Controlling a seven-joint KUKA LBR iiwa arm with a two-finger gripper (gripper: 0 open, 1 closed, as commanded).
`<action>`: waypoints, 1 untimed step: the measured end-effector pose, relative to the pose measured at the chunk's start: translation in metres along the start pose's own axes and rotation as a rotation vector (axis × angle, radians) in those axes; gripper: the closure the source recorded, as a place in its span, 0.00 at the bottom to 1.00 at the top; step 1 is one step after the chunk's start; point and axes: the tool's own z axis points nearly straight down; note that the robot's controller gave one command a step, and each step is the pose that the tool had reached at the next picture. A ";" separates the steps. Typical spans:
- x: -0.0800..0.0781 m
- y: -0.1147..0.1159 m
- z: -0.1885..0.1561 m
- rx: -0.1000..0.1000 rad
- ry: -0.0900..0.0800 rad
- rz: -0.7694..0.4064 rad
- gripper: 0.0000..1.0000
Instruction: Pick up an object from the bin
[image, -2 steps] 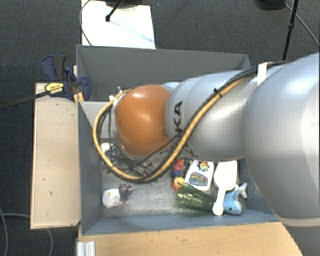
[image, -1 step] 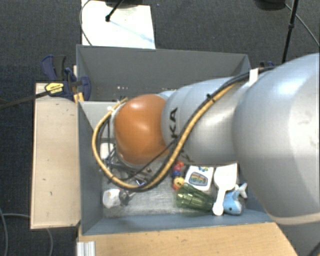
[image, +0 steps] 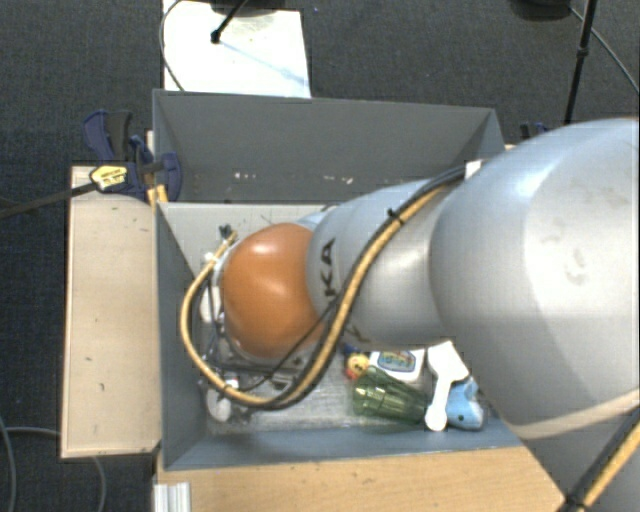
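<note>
My gripper (image: 221, 360) is low in the bin's front left corner, mostly covered by the orange dome on the wrist; dark parts of its body show beneath the dome. A small white thing (image: 218, 406) lies on the floor just below it, and I cannot tell whether the two touch. To the right along the front wall lies a green ribbed bottle (image: 386, 400) on its side. Behind it is a white bottle with a blue and yellow label (image: 397, 362), with a small yellow and orange piece (image: 354, 369) beside it.
A white handled thing (image: 439, 388) and a small blue thing (image: 466, 408) lie at the front right, next to the green bottle. The arm spans the bin from the right and hides its middle and right side. Cables loop round the dome near the left wall.
</note>
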 end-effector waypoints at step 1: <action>0.000 0.000 0.000 0.000 0.000 0.004 1.00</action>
